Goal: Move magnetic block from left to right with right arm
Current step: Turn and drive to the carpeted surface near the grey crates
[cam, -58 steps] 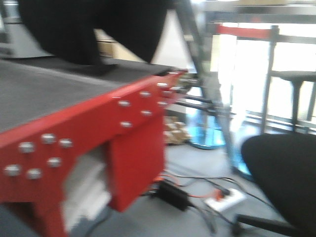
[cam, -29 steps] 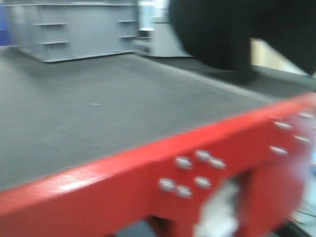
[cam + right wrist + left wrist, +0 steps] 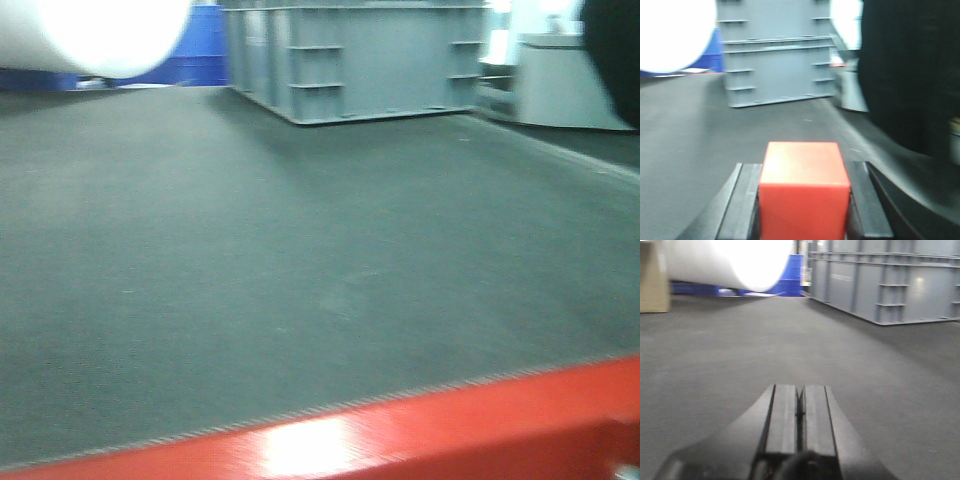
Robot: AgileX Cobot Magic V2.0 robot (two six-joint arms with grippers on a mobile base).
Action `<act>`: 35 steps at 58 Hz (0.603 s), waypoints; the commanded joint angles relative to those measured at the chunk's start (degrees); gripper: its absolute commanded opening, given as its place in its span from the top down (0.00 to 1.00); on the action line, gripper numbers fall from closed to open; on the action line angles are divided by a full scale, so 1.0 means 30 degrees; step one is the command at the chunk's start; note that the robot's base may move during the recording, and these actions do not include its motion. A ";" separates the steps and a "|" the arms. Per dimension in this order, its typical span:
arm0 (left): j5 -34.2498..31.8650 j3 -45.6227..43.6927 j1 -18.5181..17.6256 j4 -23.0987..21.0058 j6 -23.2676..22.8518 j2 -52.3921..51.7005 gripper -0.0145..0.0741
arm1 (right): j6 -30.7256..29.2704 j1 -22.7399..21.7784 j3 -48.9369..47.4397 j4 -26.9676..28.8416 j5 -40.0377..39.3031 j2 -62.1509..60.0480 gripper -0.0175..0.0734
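Note:
In the right wrist view the magnetic block (image 3: 803, 190), a plain bright-red cube, sits between two dark fingers (image 3: 742, 200). My right gripper (image 3: 803, 167) is shut on it, well above the dark grey table mat (image 3: 685, 150). The left wrist view has my left gripper (image 3: 800, 387) well above the mat (image 3: 715, 355). Its jaws are pressed together with nothing between them. Neither gripper nor the block appears in the front view.
A large grey plastic crate (image 3: 350, 55) stands at the back of the mat, also seen as the crate (image 3: 890, 280) and the crate (image 3: 775, 55). A big black shape (image 3: 905, 75) rises close on the right. The red table edge (image 3: 450, 420) runs along the front. A bright white blur (image 3: 90, 30) fills the back left.
The front view has swept left: the red frame, floor and chair gave way to the mat and grey crate. The black shape has slid to the right edge.

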 commanded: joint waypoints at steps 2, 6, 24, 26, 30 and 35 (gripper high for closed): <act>-0.1591 0.0172 -0.0095 -0.0134 -0.0163 -0.0145 0.97 | -0.0068 -0.0118 -0.0564 0.0122 -0.1563 0.0190 0.52; -0.1591 0.0172 -0.0095 -0.0134 -0.0163 -0.0145 0.97 | -0.0068 -0.0118 -0.0564 0.0122 -0.1563 0.0190 0.52; -0.1591 0.0172 -0.0095 -0.0134 -0.0163 -0.0145 0.97 | -0.0068 -0.0118 -0.0564 0.0122 -0.1563 0.0190 0.52; -0.1591 0.0172 -0.0095 -0.0134 -0.0163 -0.0145 0.97 | -0.0068 -0.0118 -0.0564 0.0122 -0.1563 0.0190 0.52; -0.1591 0.0172 -0.0095 -0.0134 -0.0163 -0.0145 0.97 | -0.0068 -0.0118 -0.0564 0.0122 -0.1563 0.0190 0.52; -0.1591 0.0172 -0.0095 -0.0134 -0.0163 -0.0145 0.97 | -0.0068 -0.0118 -0.0564 0.0122 -0.1563 0.0190 0.52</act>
